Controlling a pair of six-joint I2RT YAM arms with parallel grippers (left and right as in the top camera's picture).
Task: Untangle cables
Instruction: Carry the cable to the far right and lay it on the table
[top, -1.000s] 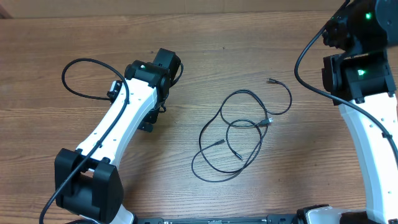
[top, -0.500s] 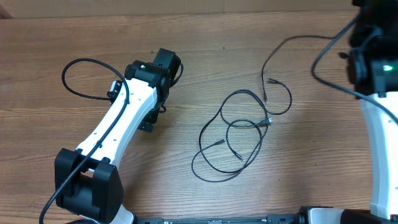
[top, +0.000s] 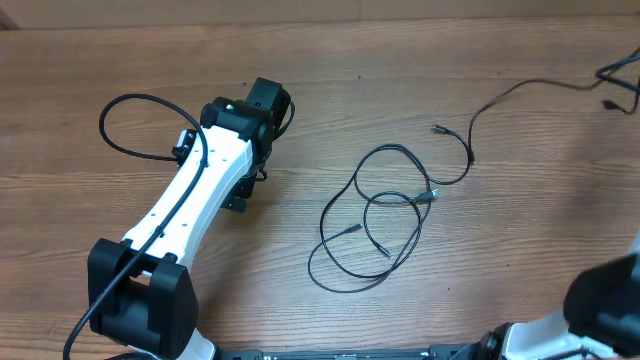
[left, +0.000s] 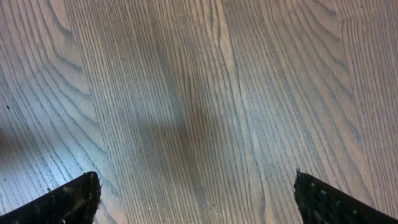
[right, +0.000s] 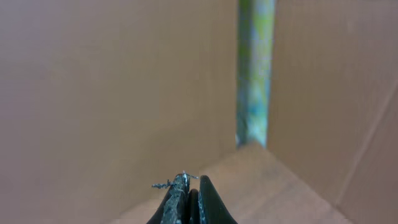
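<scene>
Far-right corner of surface (top: 540, 250): right gripper (right: 189, 186) clenched on cable strand (top: 500, 98) | left gripper (left: 196, 190) released, idle | pull quickly, watching looped cables (top: 370, 225) for snags.

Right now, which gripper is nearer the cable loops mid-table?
Left. The left gripper sits open, up and left of the loops in the overhead view. The right gripper, shut, lies outside that view, beyond the right edge where one strand leads.
</scene>
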